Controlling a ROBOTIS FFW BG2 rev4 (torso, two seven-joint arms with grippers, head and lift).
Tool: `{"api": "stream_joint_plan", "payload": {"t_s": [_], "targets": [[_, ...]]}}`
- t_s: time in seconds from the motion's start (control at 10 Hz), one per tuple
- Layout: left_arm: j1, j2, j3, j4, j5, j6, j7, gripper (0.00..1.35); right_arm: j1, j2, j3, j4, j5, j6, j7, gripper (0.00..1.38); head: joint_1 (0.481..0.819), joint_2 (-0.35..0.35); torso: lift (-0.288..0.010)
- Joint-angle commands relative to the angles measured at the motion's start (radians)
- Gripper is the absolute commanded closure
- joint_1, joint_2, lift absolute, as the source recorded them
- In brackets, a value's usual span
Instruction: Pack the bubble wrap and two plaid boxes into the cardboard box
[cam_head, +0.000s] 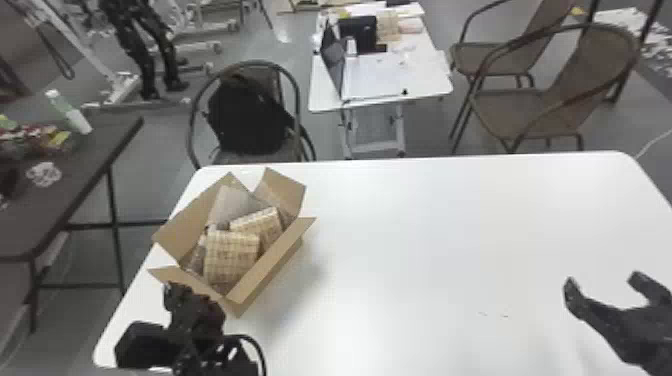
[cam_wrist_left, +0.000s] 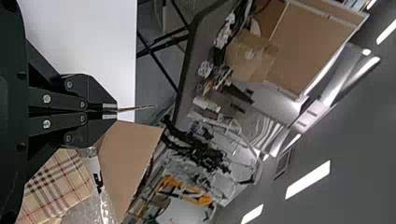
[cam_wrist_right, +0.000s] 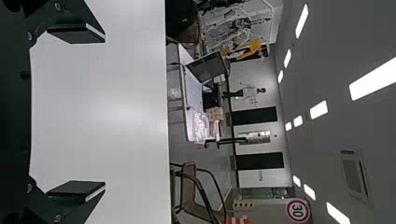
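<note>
One cardboard box (cam_head: 272, 267) at left, two plaid boxes (cam_head: 232, 255) and bubble wrap (cam_head: 231, 202) inside, left gripper (cam_head: 172, 289) clamped on one near flap (cam_head: 159, 272), right gripper (cam_head: 604, 281) spread apart, near right

Cardboard flap (cam_wrist_left: 136, 108) in the closed hand (cam_wrist_left: 110, 111), plaid box (cam_wrist_left: 58, 186) nearby

open cardboard box (cam_head: 268, 265), clear bubble wrap (cam_head: 231, 204) and two tilted plaid boxes (cam_head: 232, 255) inside
</note>
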Motion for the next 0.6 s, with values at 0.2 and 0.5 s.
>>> {"api": "stream_joint_plan", "payload": {"t_s": [0.2,0.5], "targets": [[-0.045,-0.003,-0.055,0.095,-0.003,-0.199,0.125,1.22,-0.015,0.0,0.011,0.012,0.011,0.024,0.014,0.18,0.695,0.277,-0.037],[-0.049,-0.003,-0.062,0.106,-0.056,-0.236,0.242,1.15,-0.026,0.0,0.021,0.018,0.023,0.039,0.031,0.18,0.695,0.288,-0.037]]}}
